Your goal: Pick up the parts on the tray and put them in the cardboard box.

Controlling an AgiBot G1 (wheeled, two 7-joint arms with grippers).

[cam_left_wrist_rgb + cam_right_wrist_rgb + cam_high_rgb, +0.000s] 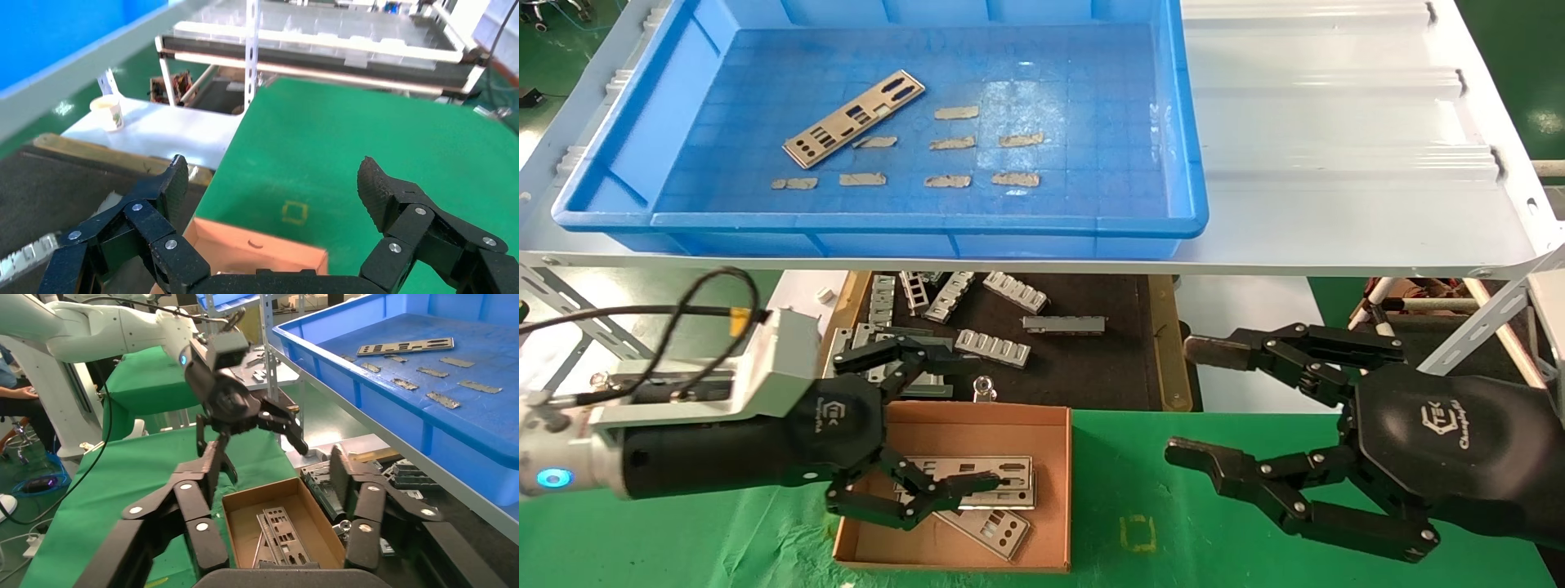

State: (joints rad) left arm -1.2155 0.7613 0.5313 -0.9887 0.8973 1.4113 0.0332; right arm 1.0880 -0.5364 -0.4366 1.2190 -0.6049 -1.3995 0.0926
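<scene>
Over the cardboard box (977, 420) on the green counter (1132, 490), the left end effector (944, 425) hovers with fingers spread wide, empty; its lower finger hides part of the parts (981, 482) stacked inside, so their count is hard to make out, and I can't tell if it touches them. The left arm reaches in level from the left. On the white shelf (1336, 163) above, the tray (641, 163) holds one more plate (854, 119) beside tan tape strips (948, 143). The right end effector (1197, 400) waits just right of the box, also spread and empty. Ribbed grey brackets (993, 347) lie partly hidden beneath the shelf.
</scene>
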